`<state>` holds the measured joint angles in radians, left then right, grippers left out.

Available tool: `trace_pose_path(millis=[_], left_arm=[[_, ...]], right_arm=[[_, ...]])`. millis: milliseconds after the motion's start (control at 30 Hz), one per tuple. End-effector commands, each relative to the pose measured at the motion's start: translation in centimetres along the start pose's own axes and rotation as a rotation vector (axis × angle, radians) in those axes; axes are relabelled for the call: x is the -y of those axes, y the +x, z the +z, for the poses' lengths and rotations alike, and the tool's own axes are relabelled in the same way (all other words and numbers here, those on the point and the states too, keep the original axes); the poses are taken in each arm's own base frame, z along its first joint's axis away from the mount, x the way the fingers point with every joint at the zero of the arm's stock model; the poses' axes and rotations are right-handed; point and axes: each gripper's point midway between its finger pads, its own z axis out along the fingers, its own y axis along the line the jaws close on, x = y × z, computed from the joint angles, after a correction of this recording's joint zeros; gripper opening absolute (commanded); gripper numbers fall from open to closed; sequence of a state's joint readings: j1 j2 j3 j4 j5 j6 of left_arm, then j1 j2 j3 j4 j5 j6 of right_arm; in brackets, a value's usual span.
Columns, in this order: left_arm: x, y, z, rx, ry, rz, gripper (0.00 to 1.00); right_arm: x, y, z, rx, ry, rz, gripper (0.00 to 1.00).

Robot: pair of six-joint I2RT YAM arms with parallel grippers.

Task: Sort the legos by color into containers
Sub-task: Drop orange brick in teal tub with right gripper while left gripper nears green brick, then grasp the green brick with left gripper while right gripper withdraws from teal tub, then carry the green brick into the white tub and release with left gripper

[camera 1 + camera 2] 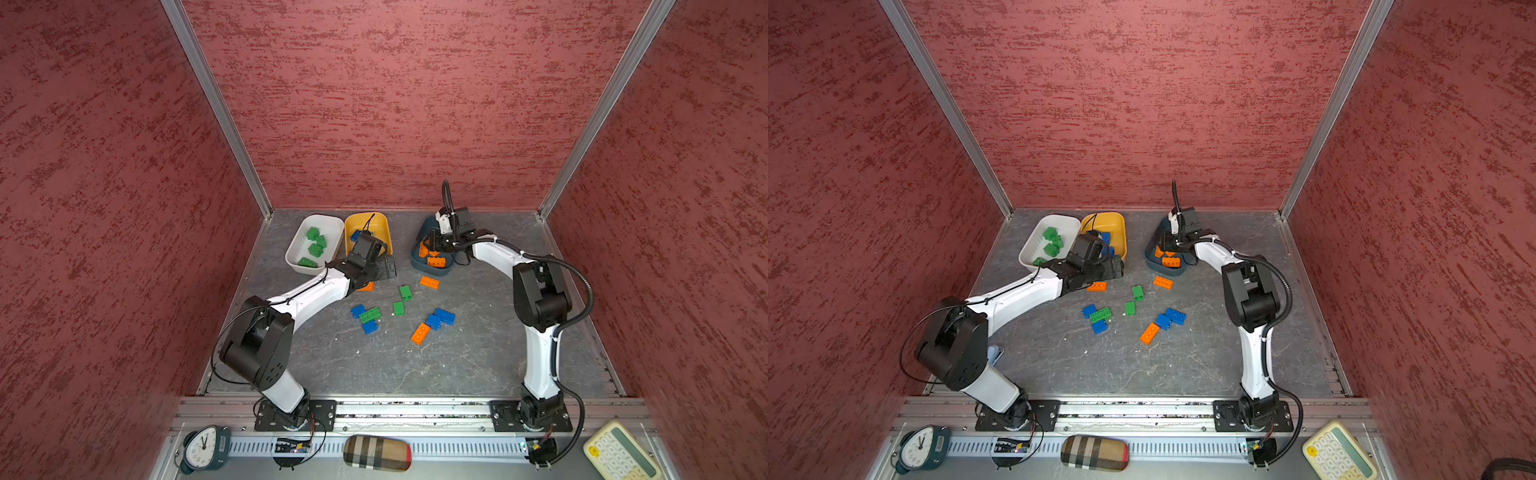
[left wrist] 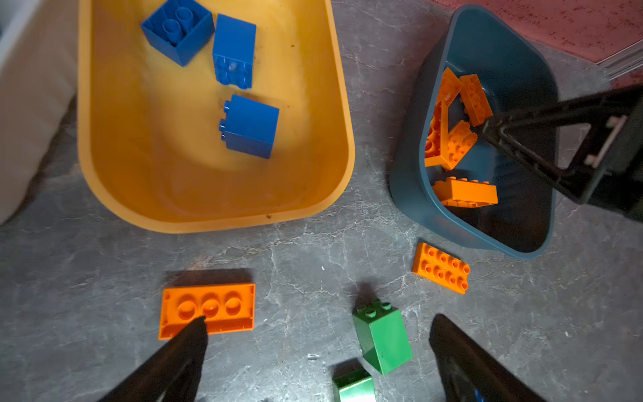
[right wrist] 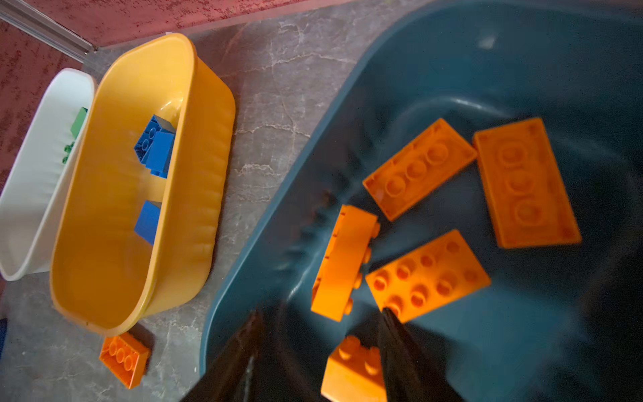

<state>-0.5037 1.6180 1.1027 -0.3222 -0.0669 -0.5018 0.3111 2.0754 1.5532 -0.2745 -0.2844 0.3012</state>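
**Partly sorted, both arms out by the tubs**

Nearest me, on the grey marbled tabletop (image 1: pixel 374 365), loose studded plastic bricks lie scattered. There is an orange oblong brick (image 1: pixel 420 333) with two blue bricks (image 1: pixel 444 316) just beyond it. To their left a green oblong brick (image 1: pixel 370 315) lies between two more blue ones (image 1: pixel 357 310). A little farther stand two small green bricks (image 1: pixel 398 308), then a second orange oblong brick (image 1: pixel 429 282).

My left gripper (image 2: pixel 318 323) hovers above this stretch, jaws spread wide and empty. One fingertip (image 2: pixel 195 330) shows over an upturned orange brick (image 2: pixel 208 309).

Farthest, by the back wall, sit the three tubs. The white plastic tub (image 1: pixel 291 253) holds green bricks (image 1: pixel 316 245). Just beside it, the yellow-orange plastic tub (image 1: pixel 384 226) holds three blue bricks (image 2: pixel 236 52). Apart to the right, the dark teal plastic tub (image 1: pixel 415 257) holds orange bricks (image 3: pixel 421 170).

My right gripper (image 3: pixel 323 311) is down in the teal tub, jaws partly apart, gripping nothing that I can see. An oblong orange brick (image 3: pixel 351 374) lies between the fingers.
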Motion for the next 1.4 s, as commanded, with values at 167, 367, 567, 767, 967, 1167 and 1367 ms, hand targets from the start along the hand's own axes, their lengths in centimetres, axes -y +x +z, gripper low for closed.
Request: trace_pose_path(millis=[167,367,567,767,967,1167,1367], left_arm=[[2.4,1.6,1.0,-0.091,0.005,0.117,0.99],[3.6,4.1,2.4,-0.175,-0.065,0.185,1.00],[4.7,6.2,4.7,-0.240,-0.182,0.284,1.00],[5.2,7.5,6.0,-0.230,-0.275,0.370,0.92],[4.8,9.7,7.2,-0.295,-0.301,0.320,0.77],[4.9,10.0,7.6,-0.304,-0.296,0.322,0.70],[4.9,10.0,8.3,-0.316,-0.287,0.315,0.60]], right_arm=[[-1.3,-2.8,-7.6,0.248,0.015,0.015,0.99],[1.6,-2.8,-12.3,0.418,0.181,0.095,0.99],[3.2,-1.7,-15.7,0.499,0.265,0.122,0.99],[4.8,-0.2,-16.0,0.513,0.307,0.167,0.99],[3.6,-0.4,-15.3,0.481,0.245,0.155,0.99],[2.2,-0.6,-14.2,0.428,0.180,0.126,0.99],[1.7,-0.8,-13.9,0.414,0.154,0.124,0.99]])
